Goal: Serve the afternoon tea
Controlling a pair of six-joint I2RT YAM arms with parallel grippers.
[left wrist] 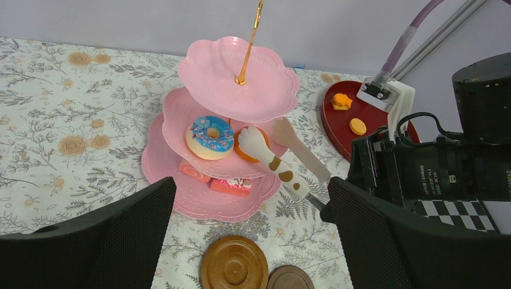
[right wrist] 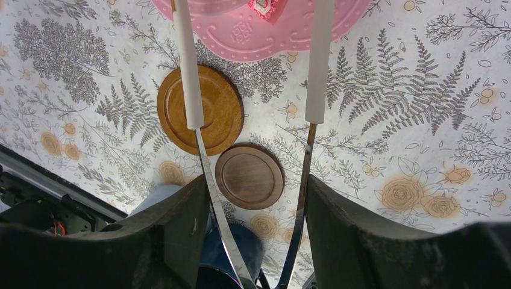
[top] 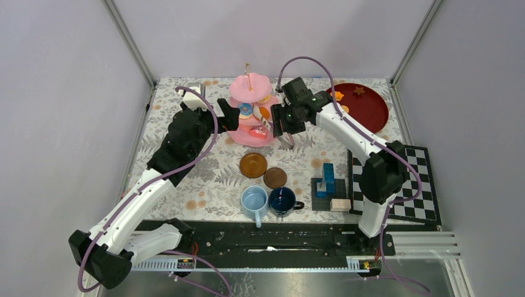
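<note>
The pink three-tier stand with a gold loop stands at the back middle and shows in the middle of the left wrist view. Its middle tier holds a blue-iced doughnut; a pink roll and a red cake lie on the bottom tier. My right gripper holds metal tongs whose cat-paw tips reach onto the middle tier beside an orange pastry. My left gripper is open and empty, left of the stand. Two brown saucers lie in front of it, then the light-blue mug and dark-blue mug.
A dark red plate with small orange pastries sits at the back right. A blue building-block stack and a chequered board are at the right front. Grey walls enclose the flowered tabletop on three sides.
</note>
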